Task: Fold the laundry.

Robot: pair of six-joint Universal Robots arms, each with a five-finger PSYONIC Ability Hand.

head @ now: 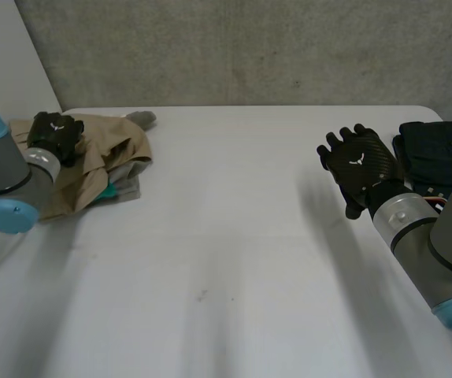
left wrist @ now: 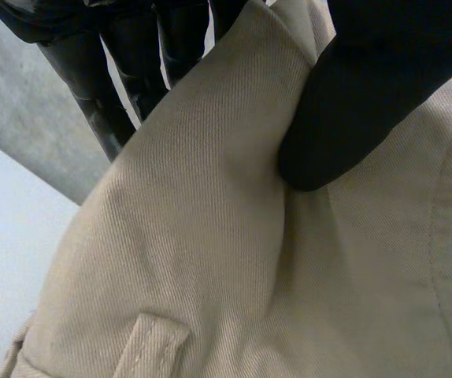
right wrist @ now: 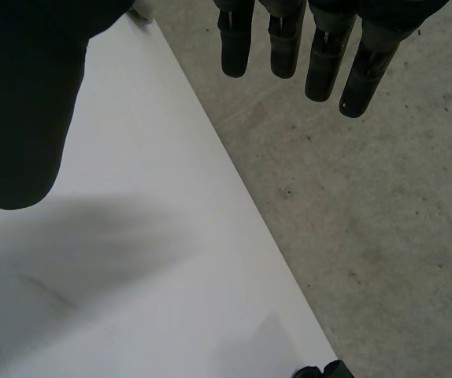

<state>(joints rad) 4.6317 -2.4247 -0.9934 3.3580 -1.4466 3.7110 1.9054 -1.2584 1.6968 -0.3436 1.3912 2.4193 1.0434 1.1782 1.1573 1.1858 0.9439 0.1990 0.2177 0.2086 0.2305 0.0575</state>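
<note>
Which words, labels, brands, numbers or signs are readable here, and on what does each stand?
No words or numbers can be read.
A small white emblem, no letters, on the back of the left hand.
The same emblem on the back of the right hand.
No label on the tan cloth or the dark cloth.

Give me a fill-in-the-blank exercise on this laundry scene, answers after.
The left hand pinches the tan garment between its fingers and ____.
The right hand, fingers straight, holds ____.
The dark garment lies nearest the ____ hand.
Missing: thumb; nothing; right.
</note>
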